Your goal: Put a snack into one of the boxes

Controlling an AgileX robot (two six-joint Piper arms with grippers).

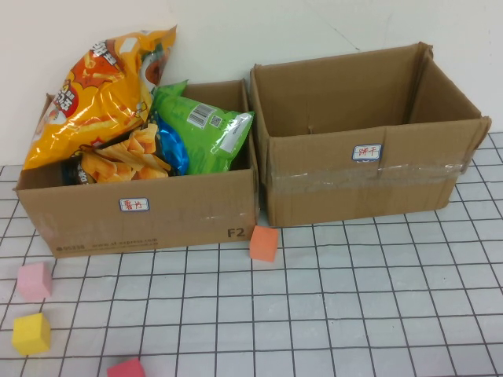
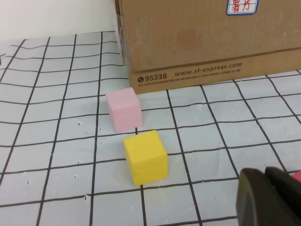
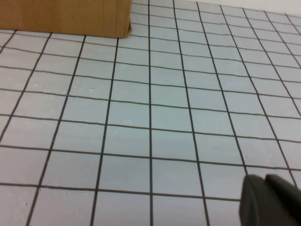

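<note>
The left cardboard box (image 1: 137,216) holds several snack bags: a big orange chip bag (image 1: 102,94), a green bag (image 1: 206,129), a blue bag (image 1: 174,149) and a smaller orange bag (image 1: 126,161). The right box (image 1: 365,177) looks empty. Neither arm shows in the high view. My left gripper (image 2: 270,197) shows only as dark fingertips pressed together, low over the table in front of the left box (image 2: 207,42). My right gripper (image 3: 273,200) shows the same way, fingertips together and holding nothing, over bare gridded table near a box corner (image 3: 66,16).
Foam cubes lie on the gridded table: an orange one (image 1: 264,243) between the boxes' fronts, and pink (image 1: 34,280), yellow (image 1: 31,333) and red (image 1: 126,368) ones at the front left. The pink cube (image 2: 123,109) and yellow cube (image 2: 145,157) lie ahead of my left gripper.
</note>
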